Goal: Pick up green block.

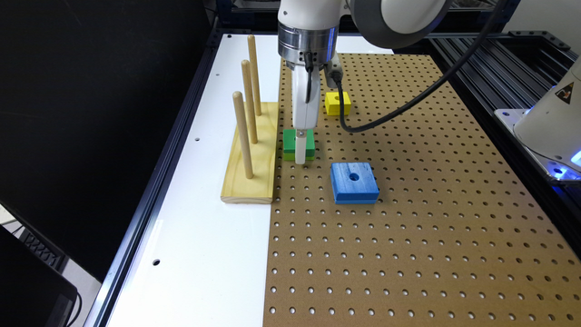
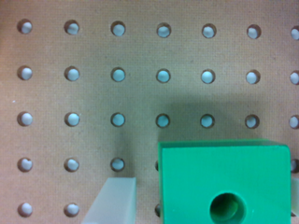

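One green block is recorded on the brown pegboard of the counter, just beside the wooden peg stand and between the yellow block and the blue block. Its form is square, with a dark-green upper layer and a lighter yellow-green lower layer seen in the exterior view. A round centre hole is shown in the wrist view, where the block is cut off by the frame edge. The tool is lowered onto the block, with one pale finger seen apart from the block's side and a sliver of the other finger seen at the opposite side; the jaws are thus spread wide, straddling the block without clamping it. Part of the block's front face is hidden behind the tool's white finger in the exterior view. Three upright dowels are carried by the peg stand. Whether the fingertips touch the pegboard cannot be made out.
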